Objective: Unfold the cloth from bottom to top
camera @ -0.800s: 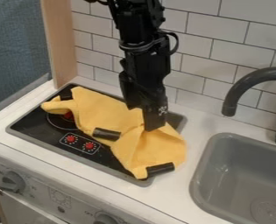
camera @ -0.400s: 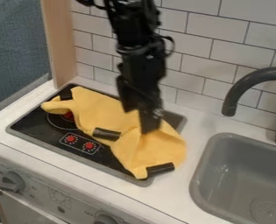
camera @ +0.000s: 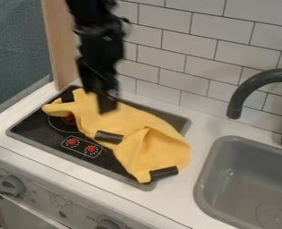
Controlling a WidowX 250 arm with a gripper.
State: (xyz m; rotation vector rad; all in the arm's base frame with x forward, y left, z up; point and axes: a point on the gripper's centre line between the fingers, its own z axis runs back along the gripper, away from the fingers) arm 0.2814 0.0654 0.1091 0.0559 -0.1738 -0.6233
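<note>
My black robot gripper (camera: 108, 105) hangs over the upper-left part of a crumpled yellow cloth (camera: 134, 125) on the black stovetop (camera: 34, 127); I cannot tell whether its jaws are apart.

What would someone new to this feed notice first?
Probably the crumpled yellow cloth, lying skewed across the black stove top and reaching past its right edge onto the white counter. Next, the black tool over the cloth's upper left part, dark against the yellow. After that, the grey sink at right, with a dark curved faucet above it.
</note>
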